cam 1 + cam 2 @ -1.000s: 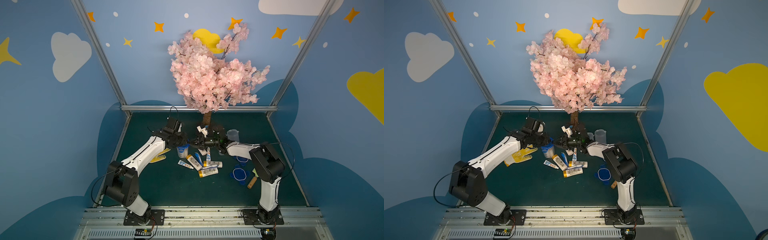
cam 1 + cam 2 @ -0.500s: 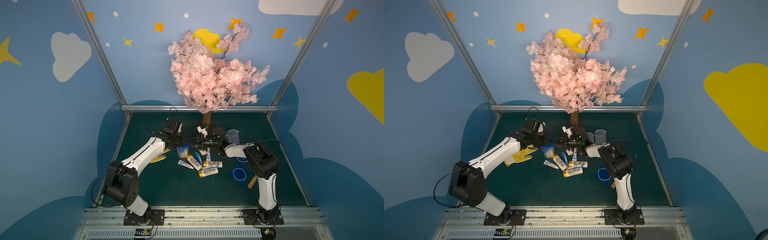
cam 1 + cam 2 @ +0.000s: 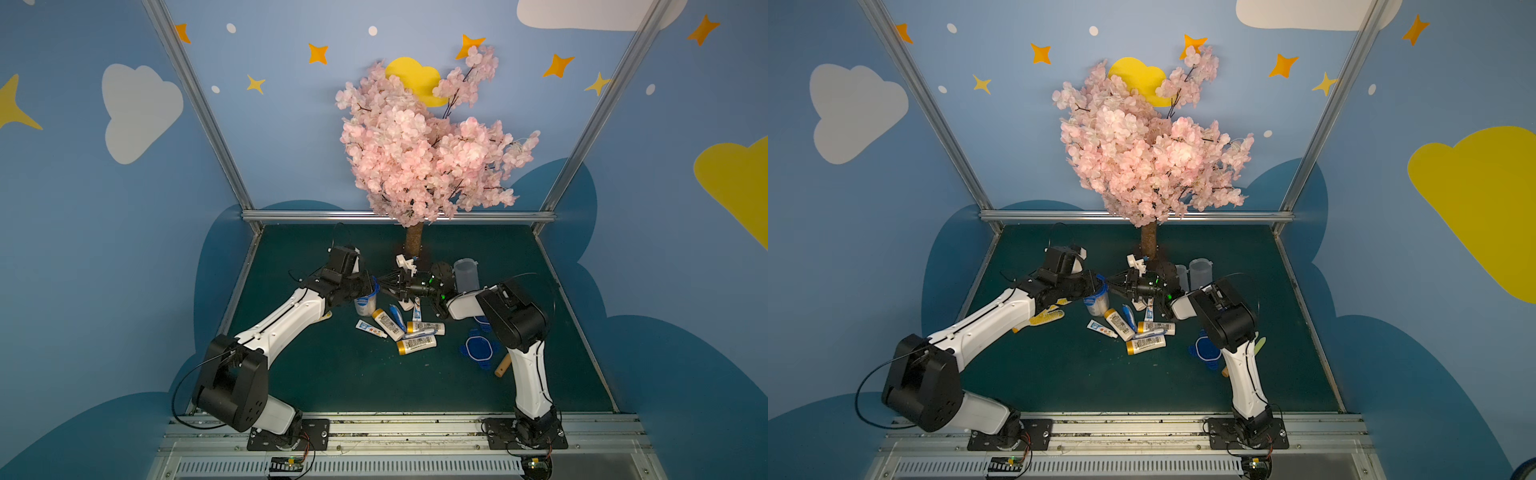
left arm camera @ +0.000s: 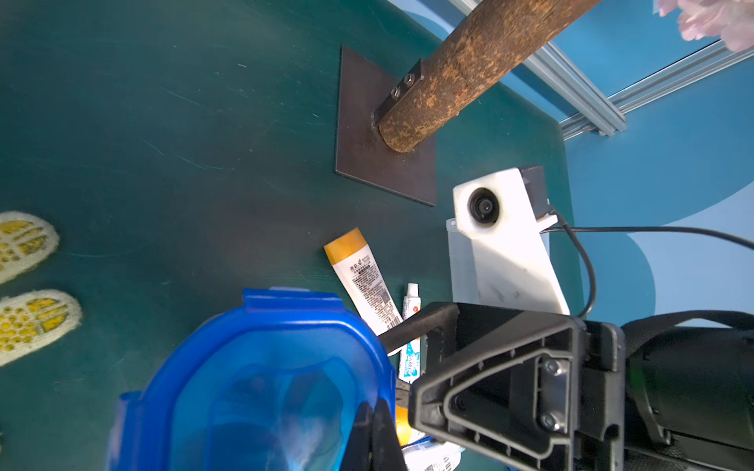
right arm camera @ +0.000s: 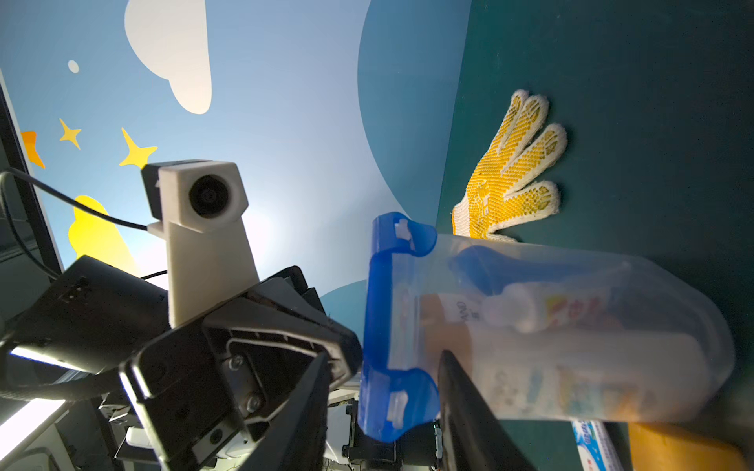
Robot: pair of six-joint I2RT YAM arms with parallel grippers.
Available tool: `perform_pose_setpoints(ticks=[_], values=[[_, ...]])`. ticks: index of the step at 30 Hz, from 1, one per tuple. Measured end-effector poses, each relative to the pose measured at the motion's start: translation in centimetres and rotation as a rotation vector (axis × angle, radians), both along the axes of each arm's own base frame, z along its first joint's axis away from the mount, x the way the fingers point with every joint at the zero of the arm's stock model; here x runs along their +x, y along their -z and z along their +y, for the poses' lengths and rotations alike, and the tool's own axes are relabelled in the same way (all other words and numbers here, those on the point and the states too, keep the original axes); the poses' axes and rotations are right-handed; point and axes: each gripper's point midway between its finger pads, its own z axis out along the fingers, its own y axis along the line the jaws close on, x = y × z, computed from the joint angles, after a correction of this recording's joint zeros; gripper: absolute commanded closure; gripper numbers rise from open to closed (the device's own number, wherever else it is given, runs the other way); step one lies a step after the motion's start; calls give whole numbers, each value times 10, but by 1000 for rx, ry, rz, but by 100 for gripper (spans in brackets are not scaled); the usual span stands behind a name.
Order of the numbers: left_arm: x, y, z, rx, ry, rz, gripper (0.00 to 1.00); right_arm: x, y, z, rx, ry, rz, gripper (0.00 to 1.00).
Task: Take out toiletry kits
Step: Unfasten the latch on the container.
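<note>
**A:** What sits along the near edge of the table?

**B:** Only the two arm bases. Past them a wide bare stretch runs from the left edge to the right edge. That is the best room for moving.

**A:** And beyond that?

**B:** Toward the right edge a loose lid lies flat, with a wooden stick just beside it, close to the right arm. In the middle is a heap lying out of any jar: three bottles, a tube and a blue wrapped piece, touching or overlapping. Toward the left edge a glove lies half under the left arm.

**A:** Where is the jar?

**B:** Just behind the heap, between the two grippers, with its blue lid on. One kit shows through the clear wall. I cannot tell whether the jar rests on the table.

**A:** The jaws?

**B:** The left gripper has its jaws pressed together on the lid's rim. The right gripper has its jaws spread to either side of a clip on the lid, with a gap beside one finger.

**A:** Farther back?

**B:** Two empty jars stand behind the right gripper, near the tree trunk. Bare table reaches the far edge and both far corners.
</note>
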Motion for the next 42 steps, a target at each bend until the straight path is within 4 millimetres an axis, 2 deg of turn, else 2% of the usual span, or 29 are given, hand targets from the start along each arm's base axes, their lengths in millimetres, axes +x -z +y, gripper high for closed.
perform_pose_setpoints(ticks=[10, 12, 17, 21, 24, 35, 42], values=[[8, 7, -2, -20, -29, -15, 98, -1, -1, -7, 18, 19, 28, 58], [10, 8, -2, -28, -36, -22, 97, -1, -11, -9, 39, 19, 8, 58], [9, 9, -1, -42, -49, -37, 98, -2, -13, -12, 42, 20, 14, 58], [9, 8, -1, -52, -53, -46, 98, -2, -32, -15, 64, 25, -35, 56], [8, 8, -1, -56, -57, -48, 98, -6, -38, -17, 50, 29, -65, 53], [8, 7, -1, -56, -59, -48, 98, -20, -2, -6, -57, -2, -26, 48], [8, 7, -1, -57, -59, -48, 98, -21, 7, -1, -85, -12, -15, 48]])
